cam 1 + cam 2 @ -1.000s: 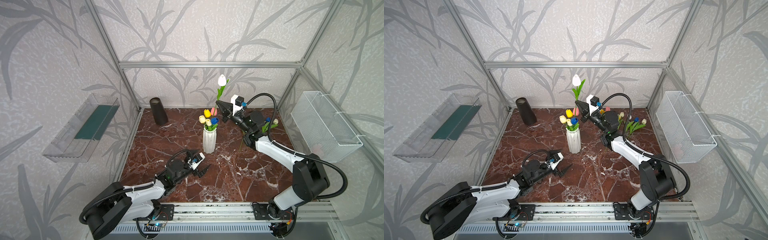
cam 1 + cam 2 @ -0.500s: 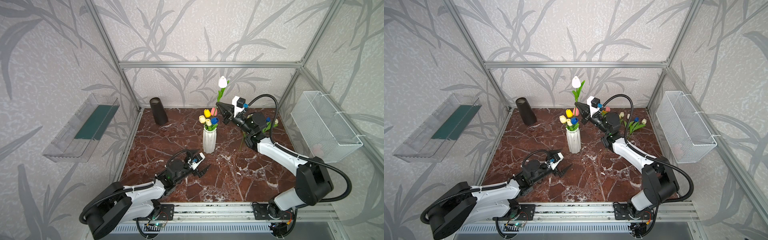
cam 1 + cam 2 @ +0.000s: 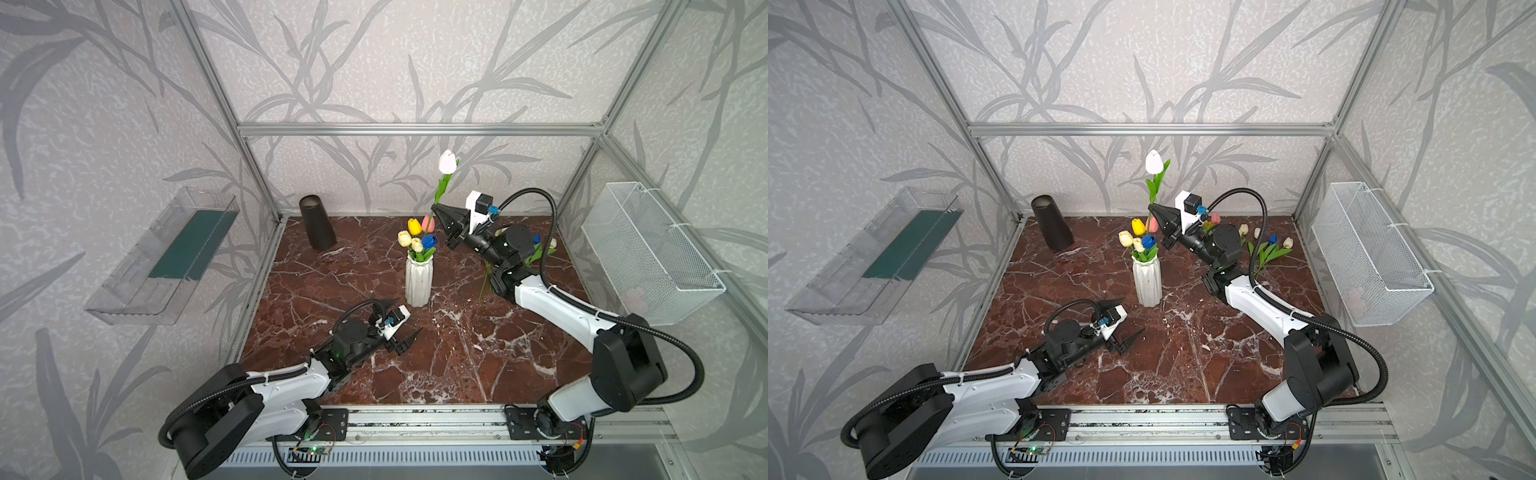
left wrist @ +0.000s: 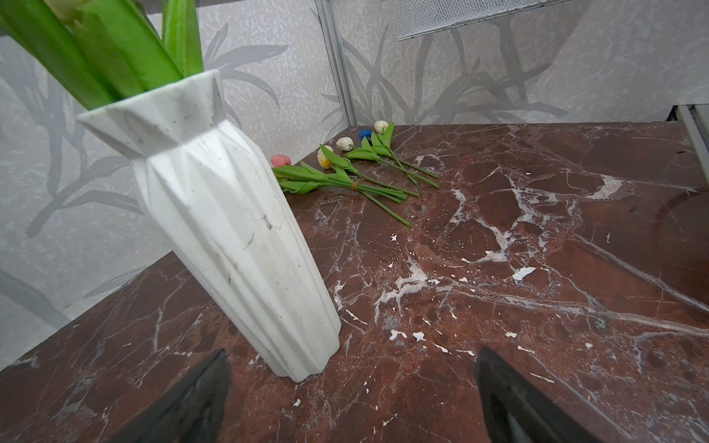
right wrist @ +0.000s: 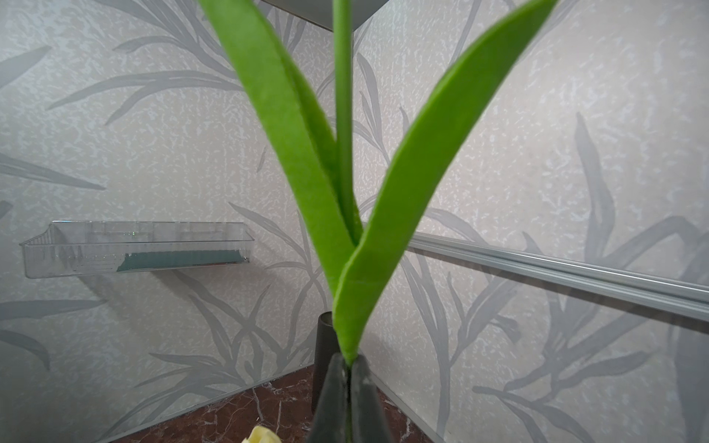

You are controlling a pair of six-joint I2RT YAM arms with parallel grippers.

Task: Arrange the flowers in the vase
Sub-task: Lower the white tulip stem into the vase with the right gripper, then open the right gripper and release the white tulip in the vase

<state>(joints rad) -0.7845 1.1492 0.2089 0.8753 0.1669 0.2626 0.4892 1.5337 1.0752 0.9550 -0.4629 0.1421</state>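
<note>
Step in hand, as judged: placing one flower in the vase (image 3: 419, 280). The right pincer (image 3: 434, 206) is clenched on the stem of a white tulip (image 3: 447, 163) just under its leaves and holds it upright, head high, above and just beside the vase mouth. The left pincer (image 4: 352, 351) is released and empty, low on the tabletop (image 3: 457, 353) near the vase foot. Recommendation: bring the hanging stem end over a gap between the stems already in, lower straight down, and let go only once the stem is seated. The mouth looks crowded and the vase narrow, so a sideways push could tip it; the free pincer is well placed to steady it. Count: one vase; five heads in it (one yellow, one pink, one blue, two cream); one tulip held; six loose flowers (image 4: 345, 176) lying at the far right of the tabletop, as best can be made out; one dark cup (image 3: 317, 226).
</note>
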